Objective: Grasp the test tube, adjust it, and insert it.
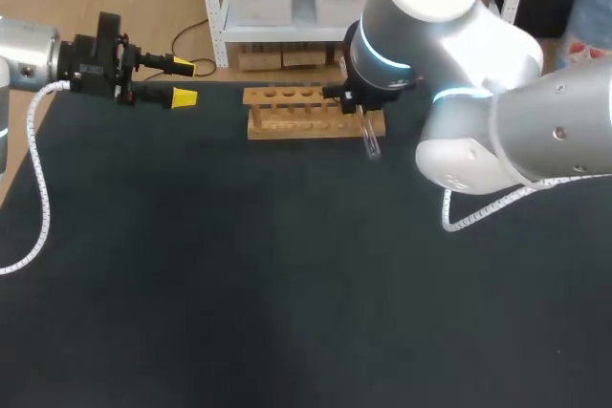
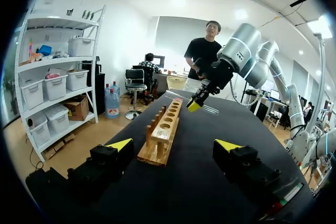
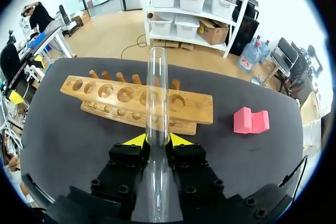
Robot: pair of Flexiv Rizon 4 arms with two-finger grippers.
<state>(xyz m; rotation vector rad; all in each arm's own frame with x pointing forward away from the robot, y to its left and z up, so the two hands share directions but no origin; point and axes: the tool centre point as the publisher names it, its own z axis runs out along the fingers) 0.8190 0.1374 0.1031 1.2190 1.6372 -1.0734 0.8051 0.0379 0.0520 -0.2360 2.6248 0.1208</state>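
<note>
A clear glass test tube (image 3: 156, 93) is clamped between the yellow fingertips of my right gripper (image 3: 156, 140), which is shut on it. The tube runs out ahead of the fingers, over the wooden rack (image 3: 100, 94) with its row of holes. In the head view the right gripper (image 1: 360, 112) hangs over the right end of the rack (image 1: 296, 114), and one end of the tube (image 1: 371, 143) sticks out toward the near side. My left gripper (image 1: 182, 83) stands open and empty at the far left, well away from the rack (image 2: 164, 129). From the left wrist, the right gripper (image 2: 195, 104) holds the tube (image 2: 210, 109) roughly level.
A pink block (image 3: 251, 120) lies on the black table (image 1: 239, 274) beside the rack's end, to the right of my right gripper. The right arm's bulk (image 1: 507, 131) covers the far right of the table in the head view.
</note>
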